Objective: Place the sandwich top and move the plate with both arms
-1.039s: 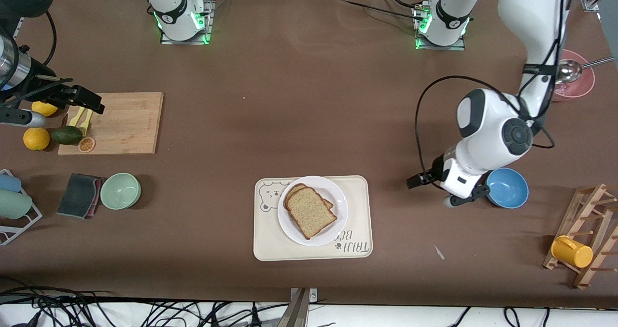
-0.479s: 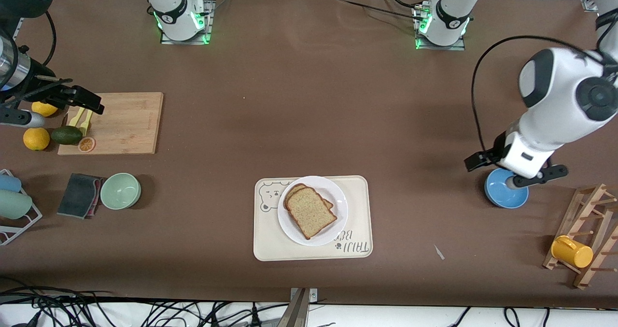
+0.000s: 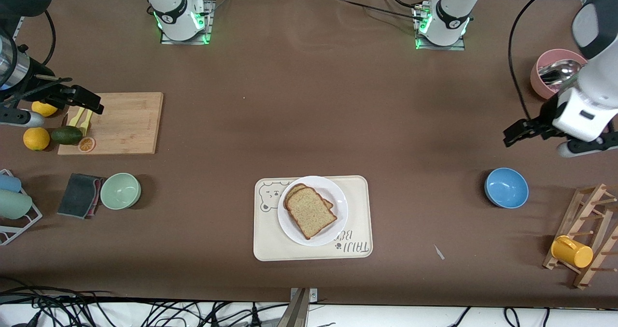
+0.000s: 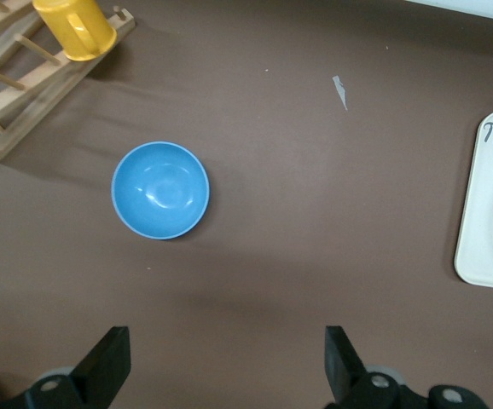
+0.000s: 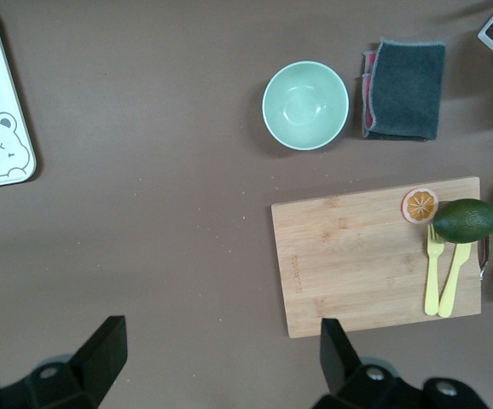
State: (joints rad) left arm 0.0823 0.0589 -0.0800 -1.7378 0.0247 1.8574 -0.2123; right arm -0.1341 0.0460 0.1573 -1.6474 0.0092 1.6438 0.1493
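Covering lower slice, sandwich top (image 3: 311, 212) on plate (image 3: 336, 198), egg hidden

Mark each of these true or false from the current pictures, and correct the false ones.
1. The sandwich top lies on the plate. True.
2. The plate rests on the wooden cutting board. False: it sits on the cream bear tray; the cutting board is toward the right arm's end of the table.
3. The left gripper is shut on the blue bowl. False: it is open, holding nothing, and the blue bowl sits alone on the table.
4. The right gripper is open, up over the cutting board's end of the table. True.
5. A yellow mug hangs on the wooden rack. True.
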